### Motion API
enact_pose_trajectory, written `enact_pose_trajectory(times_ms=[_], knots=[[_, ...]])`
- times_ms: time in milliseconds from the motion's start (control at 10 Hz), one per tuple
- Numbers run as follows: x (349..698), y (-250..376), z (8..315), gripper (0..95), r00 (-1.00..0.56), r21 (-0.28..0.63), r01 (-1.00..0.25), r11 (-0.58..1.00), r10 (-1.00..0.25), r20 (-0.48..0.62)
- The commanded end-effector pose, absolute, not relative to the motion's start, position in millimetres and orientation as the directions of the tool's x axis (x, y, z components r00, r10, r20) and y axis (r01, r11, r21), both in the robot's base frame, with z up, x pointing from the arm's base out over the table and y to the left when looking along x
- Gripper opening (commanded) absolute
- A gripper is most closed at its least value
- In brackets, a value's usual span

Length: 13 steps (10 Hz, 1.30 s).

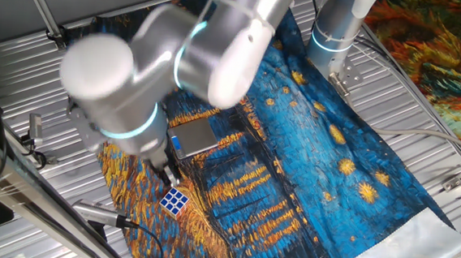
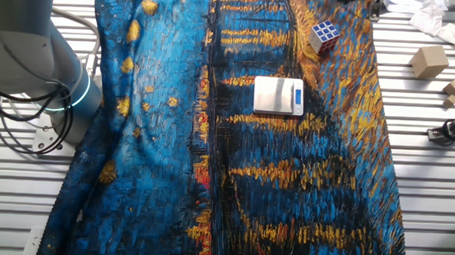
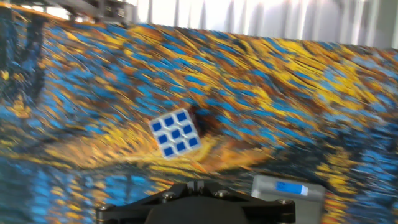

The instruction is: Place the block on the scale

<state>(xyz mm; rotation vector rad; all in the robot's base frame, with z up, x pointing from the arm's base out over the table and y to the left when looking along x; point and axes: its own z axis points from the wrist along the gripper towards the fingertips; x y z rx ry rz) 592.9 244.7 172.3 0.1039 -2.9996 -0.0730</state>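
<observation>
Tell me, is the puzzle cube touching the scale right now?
Apart. The other fixed view shows the block lying on the cloth, with a strip of painted fabric plainly visible between it and the scale.

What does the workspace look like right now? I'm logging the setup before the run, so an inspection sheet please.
Surface: starry-night patterned cloth over a slatted metal table.
Job's things: puzzle cube on the cloth, apart from the pocket scale, whose platform is bare.
Clutter: wooden blocks and crumpled paper off the cloth.
Hand: hand near the cube; fingers closed, holding nothing.
Cables: black cables by the arm base.
Surroundings: another painted cloth.
</observation>
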Motion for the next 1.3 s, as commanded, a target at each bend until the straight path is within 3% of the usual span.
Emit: enact_pose_trajectory(times_ms=[100, 800, 1300], knots=[[592.9, 252.7, 156.4, 0.0, -0.992, 0.051, 0.031, 0.998, 0.025, 0.121], [585.0, 252.3, 96.7, 0.0, -0.999, 0.061, 0.036, 0.997, 0.033, 0.038], [584.8, 252.8, 85.7, 0.0, -0.999, 0.059, 0.040, 0.997, 0.039, 0.020]])
